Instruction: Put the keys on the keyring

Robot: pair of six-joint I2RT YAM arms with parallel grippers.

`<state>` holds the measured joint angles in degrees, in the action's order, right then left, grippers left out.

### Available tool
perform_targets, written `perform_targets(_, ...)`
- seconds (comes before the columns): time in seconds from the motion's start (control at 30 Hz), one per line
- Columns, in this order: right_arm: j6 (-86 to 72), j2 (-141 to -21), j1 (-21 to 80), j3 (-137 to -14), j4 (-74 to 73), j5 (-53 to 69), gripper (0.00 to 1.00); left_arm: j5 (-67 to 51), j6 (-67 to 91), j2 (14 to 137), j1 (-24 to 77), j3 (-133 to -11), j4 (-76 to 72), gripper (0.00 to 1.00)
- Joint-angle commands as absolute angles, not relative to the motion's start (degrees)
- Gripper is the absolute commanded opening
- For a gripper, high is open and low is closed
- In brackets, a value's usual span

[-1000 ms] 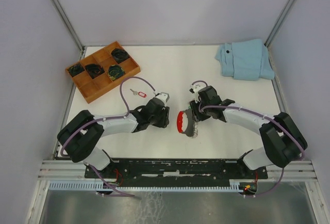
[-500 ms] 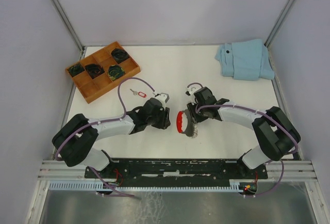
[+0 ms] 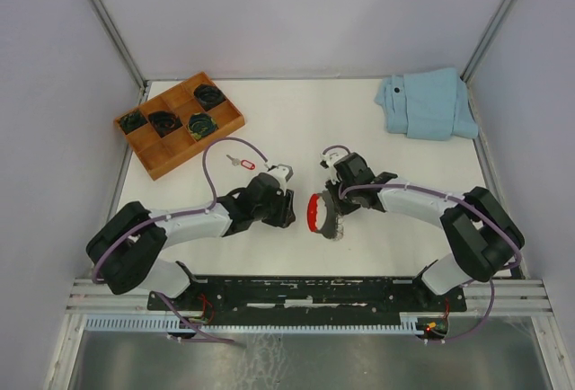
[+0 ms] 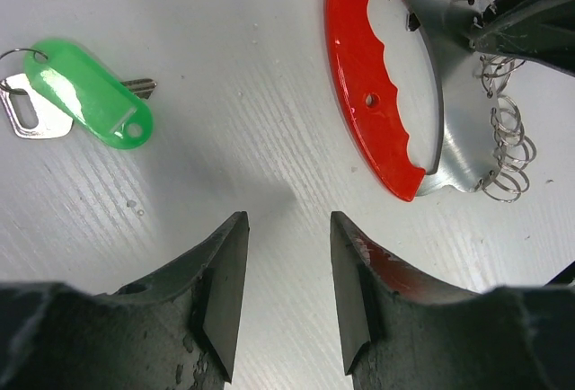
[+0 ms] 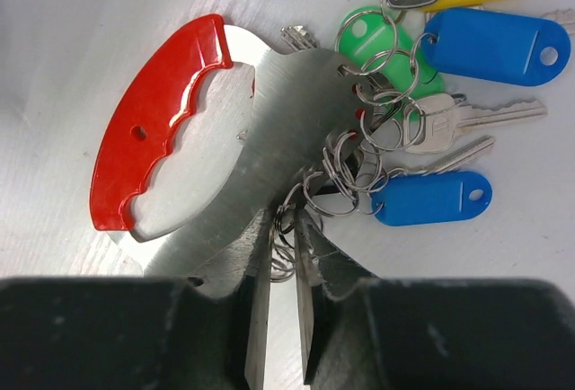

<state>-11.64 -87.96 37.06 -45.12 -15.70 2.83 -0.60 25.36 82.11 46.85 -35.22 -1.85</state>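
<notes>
Two grippers: the left gripper (image 4: 287, 291) is hanging released, jaws apart with nothing between them, over the bare table (image 3: 296, 120). The right gripper (image 5: 283, 260) is clenching on the keyring (image 5: 162, 120) at its wire loops, though I cannot tell how firmly.
Keyring: it is lying flat between both grippers, at 6 o'clock from the table's middle in the top view.
Keys: the green-tagged key (image 4: 85, 93) is lying loose at 10 o'clock in the left wrist view, well apart from the keyring. The red-tagged key (image 3: 241, 163) is resting at 11 o'clock from the left gripper, near the wooden tray (image 3: 137, 146).
Risk: the right fingers are catching several thin loops at once, so a loop is likely to slip free or the whole bunch to drag when pulled. The left jaws are aiming at bare table and may miss the flat green tag.
Change: the right jaws are now standing narrower than a second ago, and the right fingers are staying nearly in place. The keyring and red-tagged key are lying where they were.
</notes>
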Motion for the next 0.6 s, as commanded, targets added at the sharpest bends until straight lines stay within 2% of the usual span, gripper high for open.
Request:
perform_targets(0.0, -11.5, -85.3, 37.9, -47.3, -16.8, 0.0, 0.20, -1.6, 26.4, 79.4, 46.8, -34.8, -3.4, 0.49)
perform_targets(0.27, -10.2, -82.8, 39.3, -49.3, -19.9, 0.4, 0.02, -2.5, 25.7, 76.3, 46.8, -33.3, -4.9, 0.50)
perform_targets(0.57, -5.9, -76.5, 39.4, -50.6, -20.8, 8.2, 0.01, -6.9, 25.7, 76.2, 44.1, -32.7, -11.1, 0.51)
